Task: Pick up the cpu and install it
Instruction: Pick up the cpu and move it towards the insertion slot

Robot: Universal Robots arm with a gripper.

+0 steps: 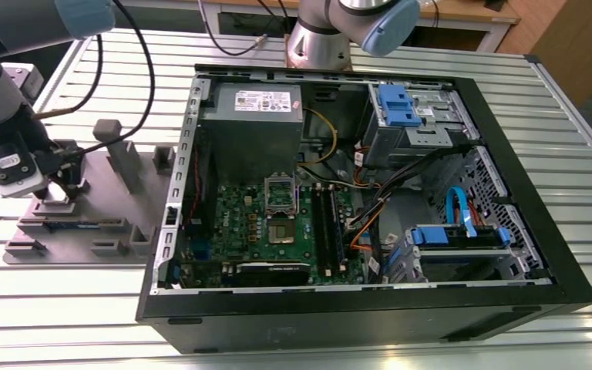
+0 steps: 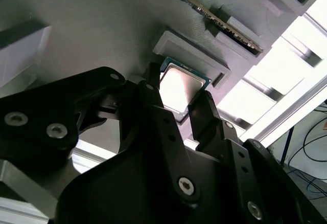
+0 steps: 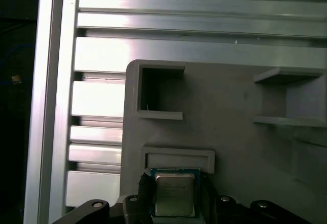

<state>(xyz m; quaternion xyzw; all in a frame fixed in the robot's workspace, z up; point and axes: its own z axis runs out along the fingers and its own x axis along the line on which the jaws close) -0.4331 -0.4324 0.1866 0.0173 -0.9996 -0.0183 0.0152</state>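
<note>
The cpu (image 3: 174,193) (image 2: 179,88) lies flat, silvery top up, in a shallow seat of a grey holder (image 3: 230,106), against a raised lip. The end effector (image 2: 179,92) (image 3: 173,189) straddles it closely on two opposite sides in both wrist views; I cannot tell whether it pinches the chip or merely brackets it. In the exterior view the holder (image 1: 80,231) sits on the slatted metal bench (image 1: 70,301), on the exterior view's left of the open computer case (image 1: 378,312).

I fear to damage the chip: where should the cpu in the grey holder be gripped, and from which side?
Probably by two opposite thin edges, coming straight down from above: the cpu lies flat, metal top up, in the grey holder, whose raised lip blocks one side.
</note>
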